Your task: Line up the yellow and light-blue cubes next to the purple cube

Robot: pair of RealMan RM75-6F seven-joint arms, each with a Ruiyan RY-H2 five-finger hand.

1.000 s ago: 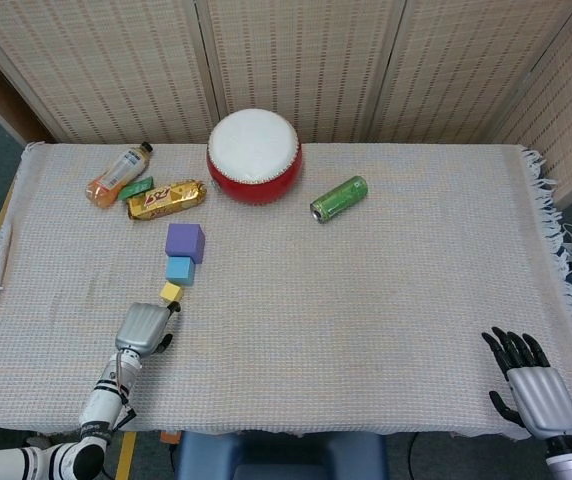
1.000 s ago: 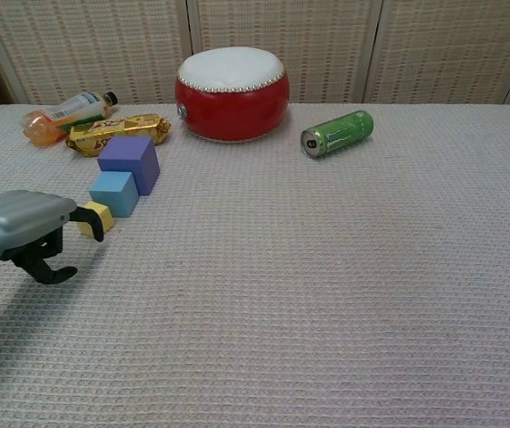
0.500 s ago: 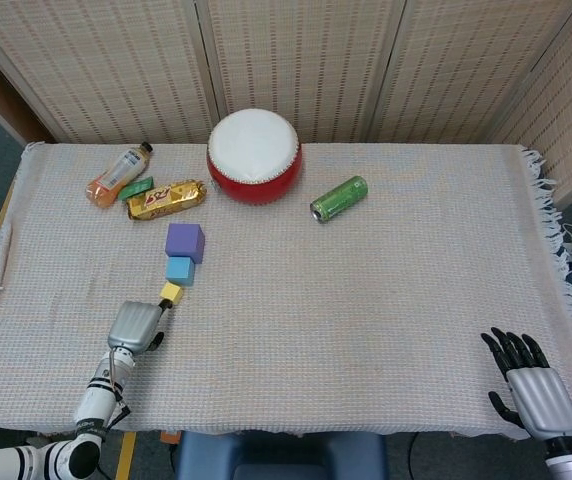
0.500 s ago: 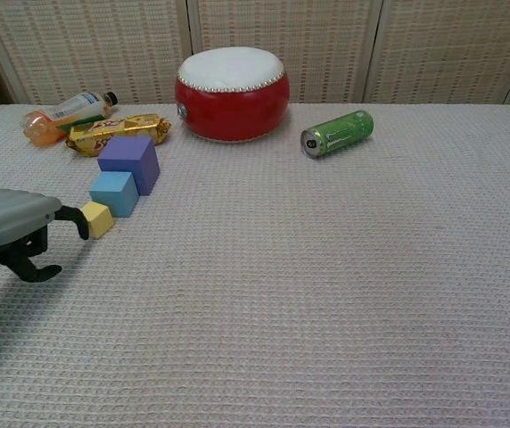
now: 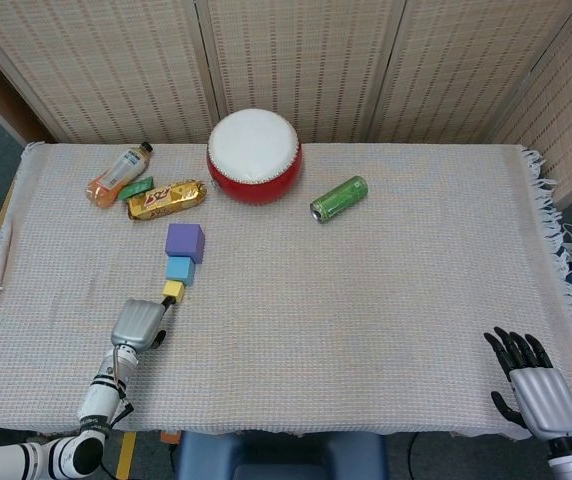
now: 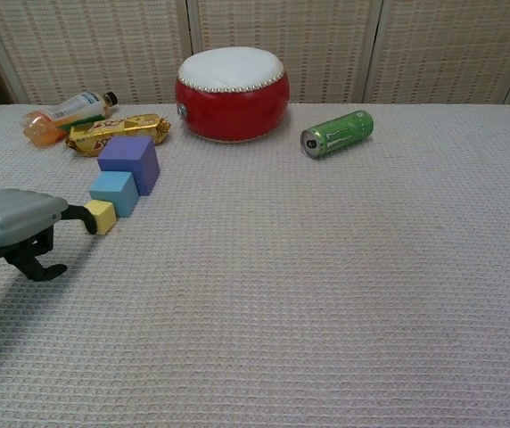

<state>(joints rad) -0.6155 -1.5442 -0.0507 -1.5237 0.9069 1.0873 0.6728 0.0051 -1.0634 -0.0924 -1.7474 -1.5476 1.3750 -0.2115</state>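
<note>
Yellow cube (image 6: 101, 216) sits at the near end of a short row: blue cube (image 6: 114, 193) touches it on the far side, then purple cube (image 6: 130, 163). Left hand (image 6: 16, 227) lies just left of the yellow cube, fingers curled in, one fingertip (image 6: 86, 217) touching its left face; nothing is held. Right hand (image 5: 538, 393) hovers palm down above the near right table edge, fingers spread, well apart from the cubes. Green can (image 6: 336, 132) carries a claw-mark logo; its lettering is unreadable.

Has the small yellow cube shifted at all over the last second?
Yes. The small yellow cube has slid slightly up the table toward the light-blue cube, nudged by the left hand.
</note>
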